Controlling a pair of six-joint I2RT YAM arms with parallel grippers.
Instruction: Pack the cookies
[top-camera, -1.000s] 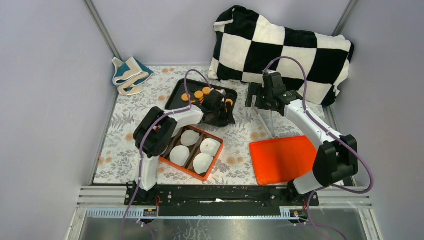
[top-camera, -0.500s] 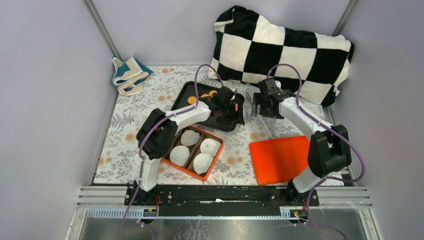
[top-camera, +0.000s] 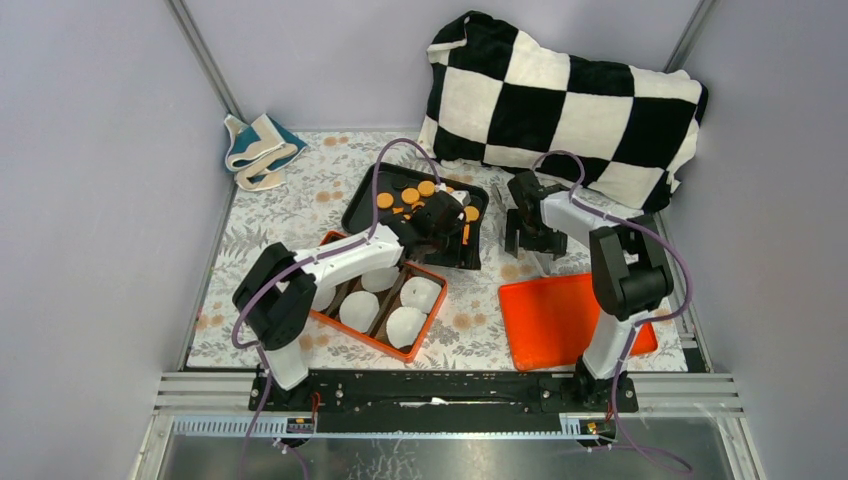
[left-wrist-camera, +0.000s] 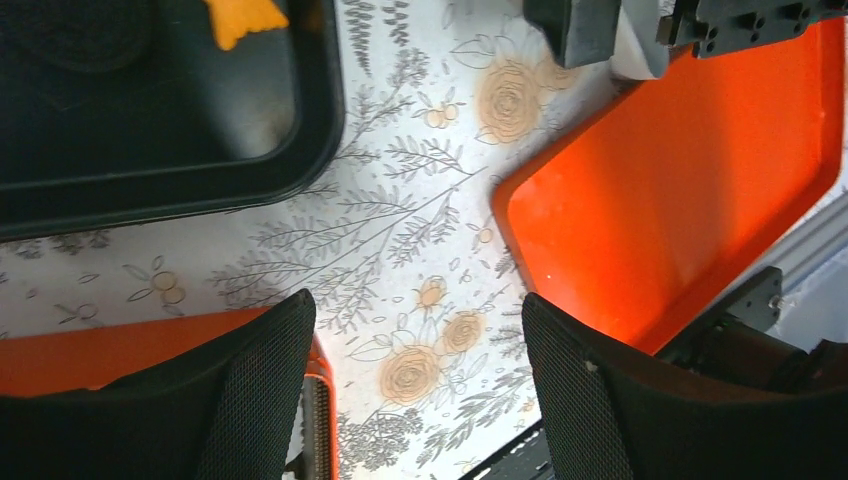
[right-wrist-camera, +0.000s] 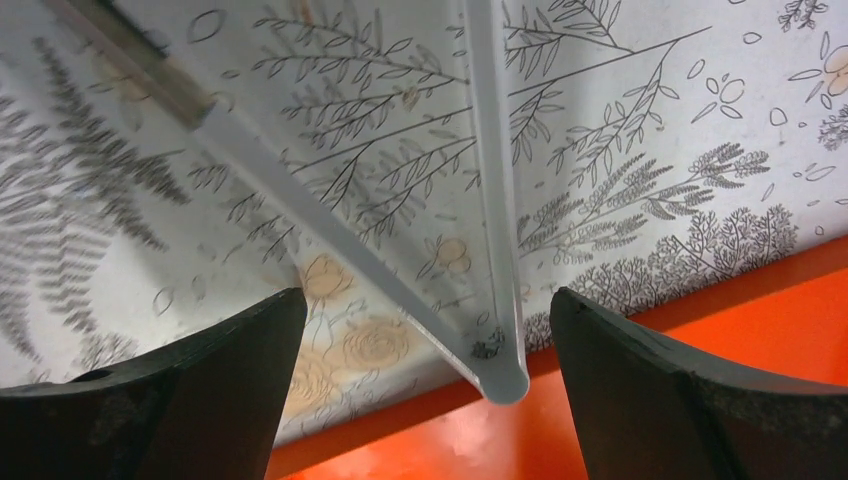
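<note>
Several orange cookies (top-camera: 407, 195) lie in a black tray (top-camera: 362, 212) at the back middle. My left gripper (top-camera: 452, 228) hovers over the tray's near right corner, open and empty. In the left wrist view (left-wrist-camera: 415, 305) its fingers frame bare tablecloth, with a fish-shaped cookie (left-wrist-camera: 240, 14) in the tray (left-wrist-camera: 150, 150) at the top. An orange box (top-camera: 372, 335) holds white paper liners (top-camera: 407, 325). My right gripper (top-camera: 522, 235) is open, low over a clear tong-like plastic piece (right-wrist-camera: 495, 300) that lies between its fingers (right-wrist-camera: 428, 295).
A flat orange lid (top-camera: 570, 318) lies at the front right and shows in both wrist views (left-wrist-camera: 680, 180) (right-wrist-camera: 650, 400). A black-and-white checked pillow (top-camera: 570, 100) is at the back right. A folded cloth (top-camera: 258, 148) is at the back left.
My left gripper has drawn back toward the tray's near right corner, uncovering more cookies. My right arm has folded and its gripper has come down and nearer, over the clear piece.
</note>
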